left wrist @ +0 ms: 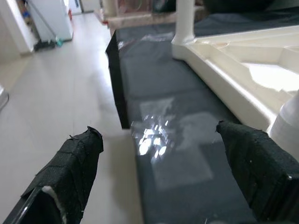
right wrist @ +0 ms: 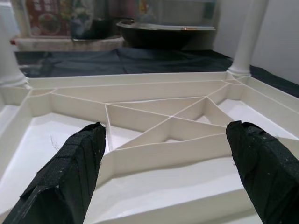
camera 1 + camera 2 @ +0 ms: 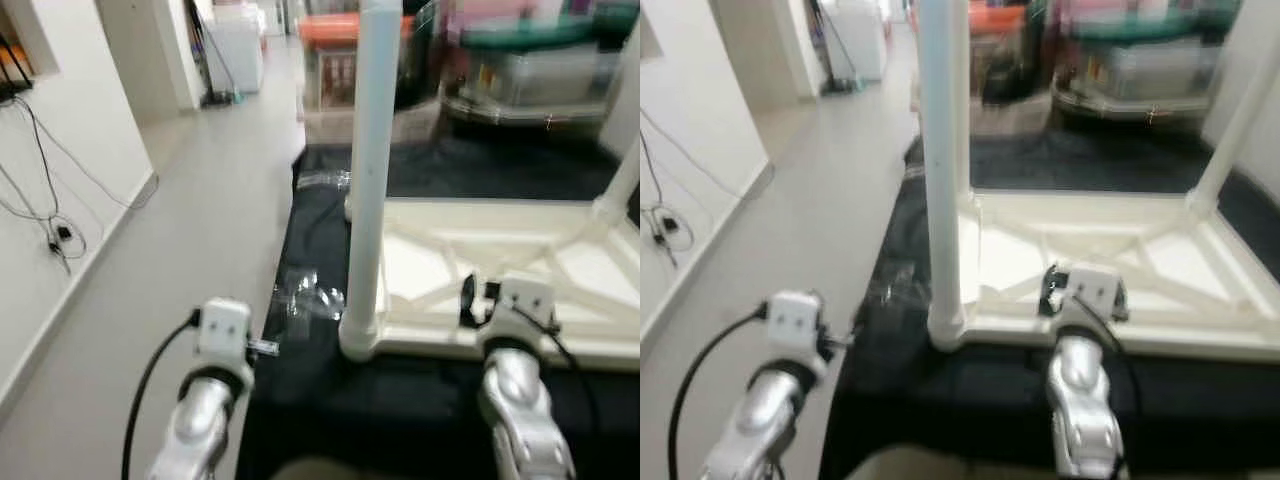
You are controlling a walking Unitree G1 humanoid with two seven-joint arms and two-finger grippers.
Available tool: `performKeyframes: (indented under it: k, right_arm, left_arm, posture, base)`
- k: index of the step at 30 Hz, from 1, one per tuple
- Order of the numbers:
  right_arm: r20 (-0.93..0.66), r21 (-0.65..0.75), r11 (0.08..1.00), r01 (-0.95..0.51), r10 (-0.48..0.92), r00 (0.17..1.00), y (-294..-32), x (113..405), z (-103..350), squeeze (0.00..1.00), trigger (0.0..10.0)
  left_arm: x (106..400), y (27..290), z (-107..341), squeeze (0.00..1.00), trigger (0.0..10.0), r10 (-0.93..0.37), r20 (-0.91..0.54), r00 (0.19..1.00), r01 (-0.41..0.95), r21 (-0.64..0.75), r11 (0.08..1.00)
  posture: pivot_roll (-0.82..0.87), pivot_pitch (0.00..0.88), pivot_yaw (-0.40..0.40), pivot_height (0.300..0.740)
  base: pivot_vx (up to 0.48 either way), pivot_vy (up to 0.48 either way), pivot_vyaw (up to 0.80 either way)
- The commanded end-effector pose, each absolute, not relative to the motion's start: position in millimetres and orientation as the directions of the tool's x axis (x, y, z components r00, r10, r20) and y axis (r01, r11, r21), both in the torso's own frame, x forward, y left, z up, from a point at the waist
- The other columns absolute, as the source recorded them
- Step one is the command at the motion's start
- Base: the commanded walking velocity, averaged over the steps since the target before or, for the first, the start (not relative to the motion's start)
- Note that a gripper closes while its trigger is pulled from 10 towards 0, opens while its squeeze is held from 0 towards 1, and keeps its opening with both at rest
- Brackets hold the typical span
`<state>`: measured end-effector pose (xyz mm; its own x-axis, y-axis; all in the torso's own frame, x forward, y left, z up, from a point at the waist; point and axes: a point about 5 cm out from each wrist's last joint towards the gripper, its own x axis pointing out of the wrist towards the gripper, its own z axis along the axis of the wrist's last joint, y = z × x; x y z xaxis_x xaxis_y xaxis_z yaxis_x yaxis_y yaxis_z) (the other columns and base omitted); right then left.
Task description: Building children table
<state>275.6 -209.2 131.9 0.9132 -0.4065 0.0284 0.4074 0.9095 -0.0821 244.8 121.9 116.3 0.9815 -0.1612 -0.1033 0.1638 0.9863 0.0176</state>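
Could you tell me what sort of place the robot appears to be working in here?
Probably a home hallway or storage corner: a pale tiled floor beside a white wall with trailing cables, stacked plastic storage bins behind, and an upturned cream children's table on a black cloth.

I see the cream plastic tabletop (image 3: 560, 345) lying upside down on a dark mat (image 3: 310, 395), its ribbed underside (image 2: 168, 126) facing up. A white round leg (image 3: 368, 180) stands upright in the near left corner socket, and more legs (image 2: 250, 35) stand at other corners.
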Motion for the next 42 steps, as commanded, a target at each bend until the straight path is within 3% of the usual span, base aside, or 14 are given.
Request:
performKeyframes:
  k: [1, 8, 14, 15, 17, 18, 20, 21, 24, 25, 26, 30, 36, 42]
  right_arm:
    - [0.028, -0.082, 0.916, 0.394, -0.393, 0.919, -205, 278, 131, 0.00, 10.0]
    - [-0.023, -0.029, 0.965, 0.262, -0.263, 0.965, -211, 289, 125, 0.00, 10.0]
    - [-0.086, -0.104, 0.994, -0.015, 0.006, 0.996, -238, 296, 127, 0.00, 10.0]
    - [-0.101, -0.113, 0.990, -0.084, 0.072, 0.992, -249, 297, 131, 0.64, 10.0]
    - [-0.107, -0.116, 0.986, -0.121, 0.109, 0.988, -256, 297, 134, 0.64, 10.0]
    - [-0.111, -0.089, 0.973, -0.211, 0.201, 0.973, -258, 296, 139, 1.00, 10.0]
    - [-0.119, -0.015, 0.917, -0.399, 0.395, 0.911, -253, 294, 151, 1.00, 10.0]
    - [-0.104, 0.026, 0.875, -0.483, 0.483, 0.869, -249, 293, 159, 0.91, 10.0]
    - [-0.091, 0.048, 0.849, -0.527, 0.529, 0.844, -248, 293, 164, 0.91, 10.0]
    - [-0.082, 0.074, 0.815, -0.574, 0.579, 0.811, -246, 295, 168, 0.00, 10.0]
    - [-0.082, 0.074, 0.815, -0.574, 0.579, 0.811, -246, 295, 168, 0.00, 10.0]
    - [-0.070, 0.158, 0.681, -0.715, 0.730, 0.680, -236, 297, 175, 0.00, 10.0]
    - [-0.071, 0.126, 0.540, -0.832, 0.841, 0.536, -227, 300, 182, 0.00, 10.0]
    - [-0.077, 0.096, 0.498, -0.862, 0.867, 0.493, -218, 308, 183, 0.00, 10.0]
  left_arm:
    - [243, 125, 113, 0.00, 10.0, -0.159, -0.126, 0.979, 0.163, 0.024, 0.986]
    - [238, 124, 110, 0.00, 10.0, -0.191, -0.145, 0.971, 0.197, 0.031, 0.980]
    - [224, 124, 101, 0.00, 10.0, -0.255, -0.194, 0.947, 0.266, 0.033, 0.963]
    - [222, 123, 100, 0.00, 10.0, -0.275, -0.198, 0.941, 0.284, 0.018, 0.959]
    - [221, 122, 99, 0.00, 10.0, -0.286, -0.199, 0.938, 0.293, 0.008, 0.956]
    - [221, 121, 99, 0.00, 10.0, -0.297, -0.200, 0.934, 0.304, 0.005, 0.953]
    - [221, 117, 99, 0.00, 10.0, -0.328, -0.197, 0.924, 0.335, 0.000, 0.942]
    - [221, 114, 100, 0.00, 10.0, -0.348, -0.186, 0.919, 0.353, -0.005, 0.936]
    - [220, 113, 101, 0.00, 10.0, -0.360, -0.178, 0.916, 0.364, -0.009, 0.931]
    - [219, 111, 102, 0.00, 10.0, -0.380, -0.172, 0.909, 0.384, -0.015, 0.923]
    - [219, 111, 102, 0.00, 10.0, -0.380, -0.172, 0.909, 0.384, -0.015, 0.923]
    - [213, 102, 105, 0.00, 10.0, -0.453, -0.153, 0.878, 0.459, -0.002, 0.889]
    - [209, 101, 104, 0.00, 10.0, -0.471, -0.160, 0.868, 0.477, 0.005, 0.879]
    - [208, 101, 103, 0.00, 10.0, -0.463, -0.168, 0.871, 0.471, 0.012, 0.882]
  posture:
    - [0.06, 0.004, -0.025, 0.740]
    - [0.06, 0.005, -0.015, 0.740]
    - [0.05, 0.008, -0.011, 0.740]
    - [0.05, 0.007, -0.008, 0.740]
    - [0.05, 0.007, -0.008, 0.740]
    - [0.04, 0.004, -0.010, 0.740]
    - [0.04, 0.001, -0.010, 0.740]
    - [0.05, 0.003, -0.012, 0.740]
    - [0.05, 0.003, -0.013, 0.740]
    - [0.05, 0.001, -0.018, 0.740]
    - [0.05, 0.001, -0.018, 0.740]
    - [0.06, 0.001, -0.022, 0.740]
    - [0.07, 0.008, -0.032, 0.740]
    - [0.08, 0.019, -0.034, 0.740]
  base:
    - [0.000, 0.000, 0.00]
    - [0.000, 0.000, 0.00]
    - [0.000, 0.000, 0.00]
    - [0.000, 0.000, 0.00]
    - [0.000, 0.000, 0.00]
    - [0.000, 0.000, 0.00]
    - [0.000, 0.000, 0.00]
    - [0.000, 0.000, 0.00]
    - [0.000, 0.000, 0.00]
    - [0.000, 0.000, 0.00]
    - [0.000, 0.000, 0.00]
    - [0.000, 0.000, 0.00]
    - [0.000, 0.000, 0.00]
    - [0.000, 0.000, 0.00]
